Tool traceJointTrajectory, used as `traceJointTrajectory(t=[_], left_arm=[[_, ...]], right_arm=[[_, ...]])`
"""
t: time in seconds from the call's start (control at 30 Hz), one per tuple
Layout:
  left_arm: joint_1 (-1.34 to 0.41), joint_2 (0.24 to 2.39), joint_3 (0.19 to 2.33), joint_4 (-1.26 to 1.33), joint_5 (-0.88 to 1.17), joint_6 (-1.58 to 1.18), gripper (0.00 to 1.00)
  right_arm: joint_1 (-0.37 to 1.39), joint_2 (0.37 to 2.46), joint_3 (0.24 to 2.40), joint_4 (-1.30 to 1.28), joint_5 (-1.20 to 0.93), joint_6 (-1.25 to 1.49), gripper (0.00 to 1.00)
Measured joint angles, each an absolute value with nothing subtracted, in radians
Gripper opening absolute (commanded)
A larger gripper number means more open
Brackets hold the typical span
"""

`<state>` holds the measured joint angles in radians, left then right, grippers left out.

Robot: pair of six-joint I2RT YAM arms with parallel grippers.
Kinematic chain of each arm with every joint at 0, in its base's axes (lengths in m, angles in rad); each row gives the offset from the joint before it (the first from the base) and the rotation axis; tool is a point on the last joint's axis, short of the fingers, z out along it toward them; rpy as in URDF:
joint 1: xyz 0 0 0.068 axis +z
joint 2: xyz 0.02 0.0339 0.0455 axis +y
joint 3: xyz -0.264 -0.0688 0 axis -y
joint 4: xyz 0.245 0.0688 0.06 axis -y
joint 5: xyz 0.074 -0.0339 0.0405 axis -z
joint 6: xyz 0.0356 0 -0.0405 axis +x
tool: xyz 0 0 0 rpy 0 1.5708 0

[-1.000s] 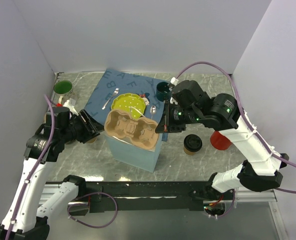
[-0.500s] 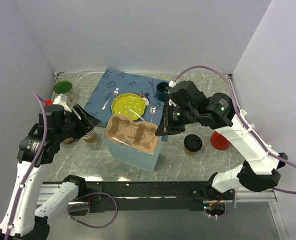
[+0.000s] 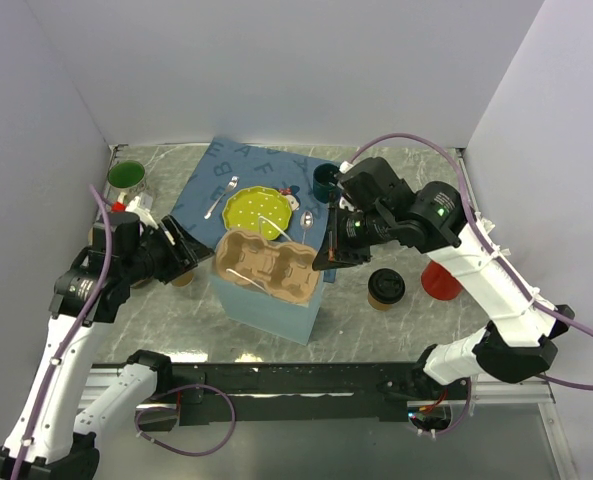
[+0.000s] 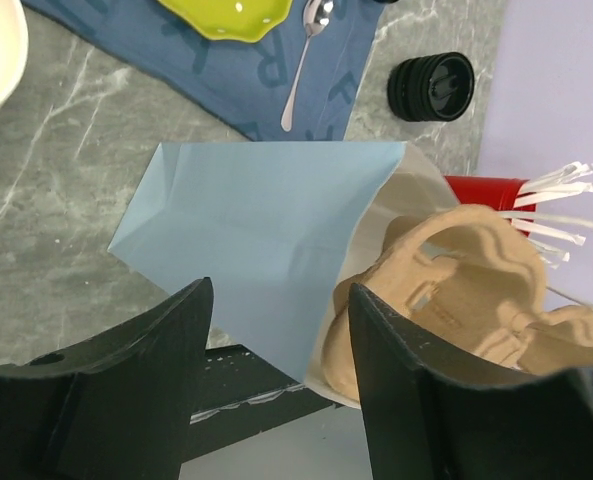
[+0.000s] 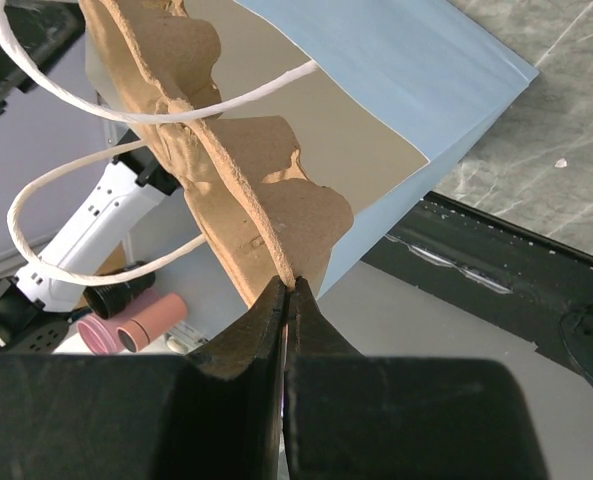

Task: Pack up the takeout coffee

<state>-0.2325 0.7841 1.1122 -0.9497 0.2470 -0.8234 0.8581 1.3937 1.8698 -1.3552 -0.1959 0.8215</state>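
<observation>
The small brown kraft-paper cup with round black lid [image 3: 386, 287] stands upright at 5 o'clock from the right gripper [image 3: 328, 258], the nearer one, clenched on the rim of the brown moulded-pulp carrier [image 3: 264, 262]. The left gripper [image 3: 189, 250], far off at 9 o'clock, is released and empty

bag [image 3: 271, 300]: I saw it before the mat [image 3: 204, 185].
carrier [image 3: 266, 262]: sat in the bag's mouth.
takeout coffee [image 3: 386, 287]: stood right of the bag.
</observation>
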Motion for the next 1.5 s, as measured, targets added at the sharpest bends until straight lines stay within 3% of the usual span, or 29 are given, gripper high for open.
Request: traceJointTrajectory(t=[0.27, 0.47, 0.57, 0.67, 0.87, 1.5], left_arm=[[-0.233, 0.781, 1.068, -0.926, 0.255, -0.824, 0.58], [-0.233, 0.781, 1.067, -0.921, 0.257, -0.825, 0.57], [-0.233, 0.781, 1.067, -0.921, 0.257, -0.825, 0.57], [-0.233, 0.782, 1.067, -0.921, 0.257, -0.825, 0.57], [-0.233, 0.783, 1.068, -0.922, 0.252, -0.825, 0.54], [-0.233, 0.836, 1.166, -0.934, 0.245, -0.815, 0.48]], right_arm=[[0.835, 1.399, 1.870, -1.355, -0.221, 0.822, 0.07], [0.830, 1.410, 1.870, -1.355, -0.239, 0.824, 0.19], [0.825, 1.415, 1.870, -1.355, -0.253, 0.826, 0.15], [0.818, 1.419, 1.872, -1.357, -0.264, 0.828, 0.06], [0.801, 1.431, 1.879, -1.361, -0.279, 0.833, 0.01], [0.743, 1.398, 1.826, -1.356, -0.341, 0.828, 0.00]])
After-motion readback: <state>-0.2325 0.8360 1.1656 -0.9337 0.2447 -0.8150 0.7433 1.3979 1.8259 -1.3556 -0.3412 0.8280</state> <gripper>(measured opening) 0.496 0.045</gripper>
